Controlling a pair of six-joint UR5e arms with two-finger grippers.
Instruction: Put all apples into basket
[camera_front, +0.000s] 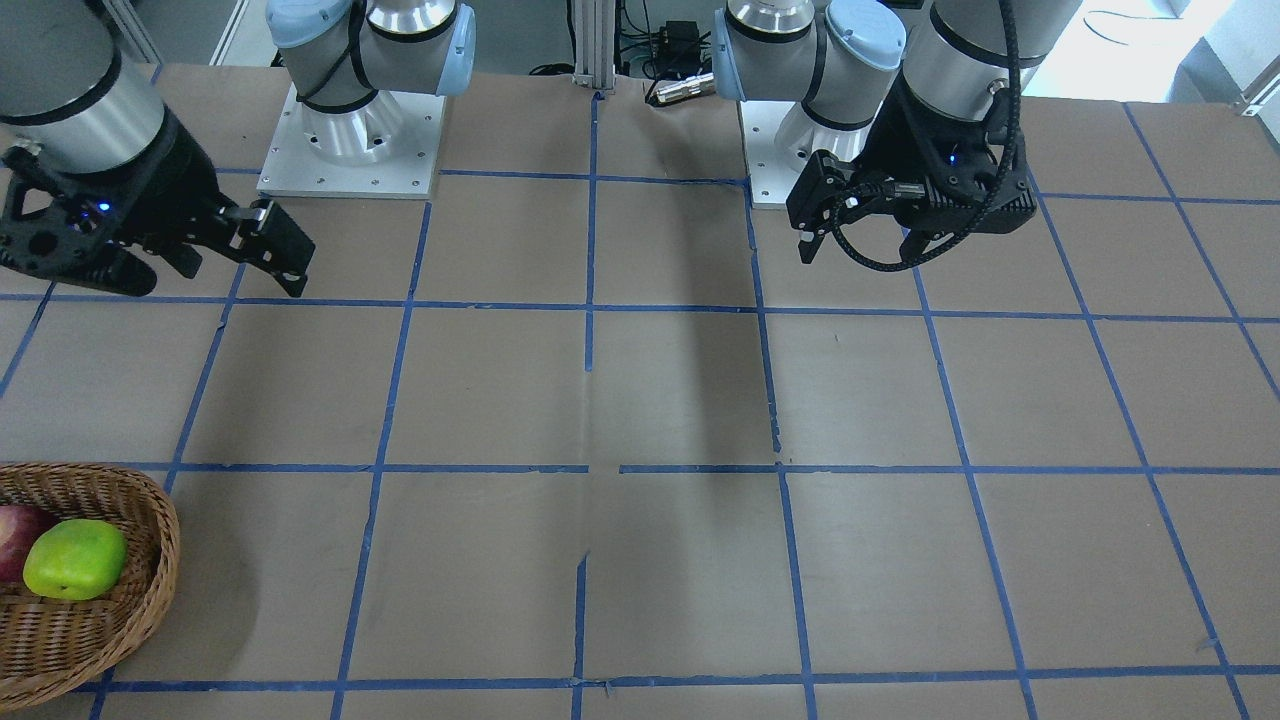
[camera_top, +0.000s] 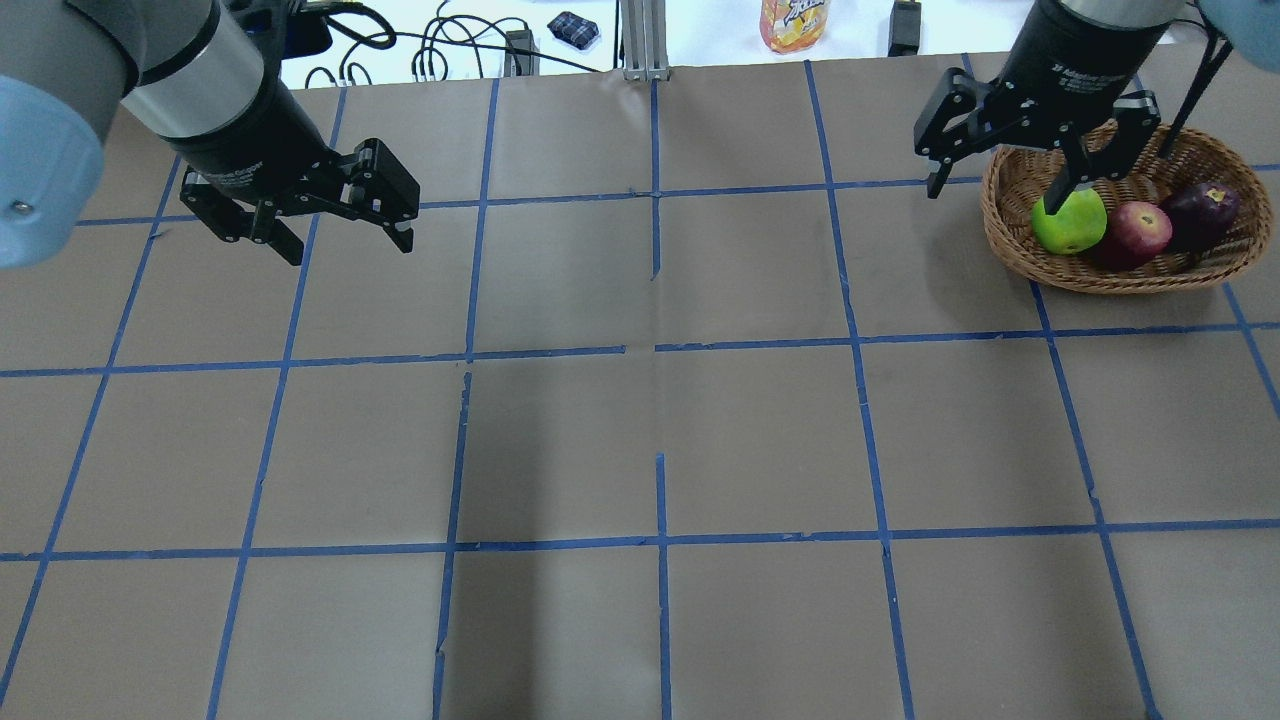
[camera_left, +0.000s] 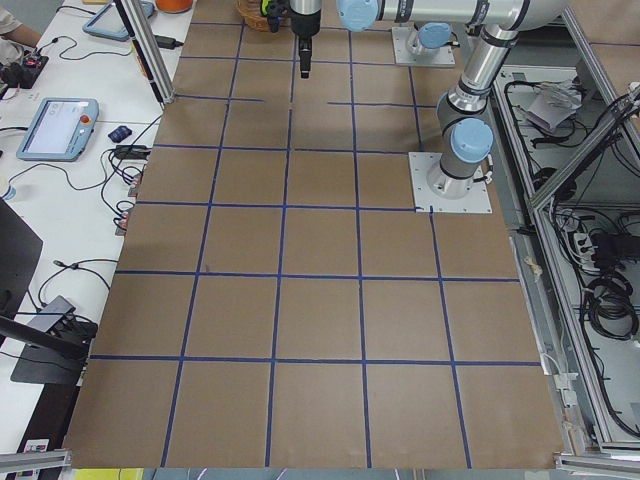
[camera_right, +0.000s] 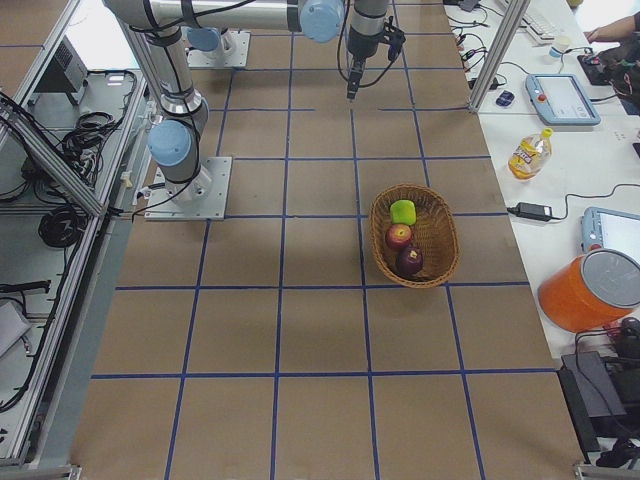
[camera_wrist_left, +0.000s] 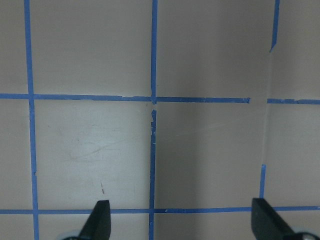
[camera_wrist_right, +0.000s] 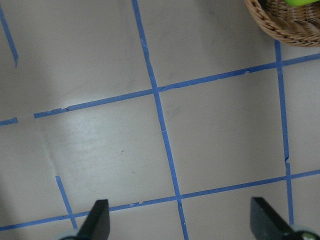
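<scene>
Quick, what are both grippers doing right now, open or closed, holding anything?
Left gripper: open, holding nothing.
Right gripper: open, holding nothing.

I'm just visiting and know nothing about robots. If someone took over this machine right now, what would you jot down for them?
Left gripper: open, empty, raised over bare table.
Right gripper: open, empty, raised over the table beside the basket.
Apples: the green apple, red apple and maroon apple all lie in the basket, side by side.
Done: all three apples are in the basket; no apple shows on the table.
Left: nothing that I can see, so the job looks finished.
</scene>
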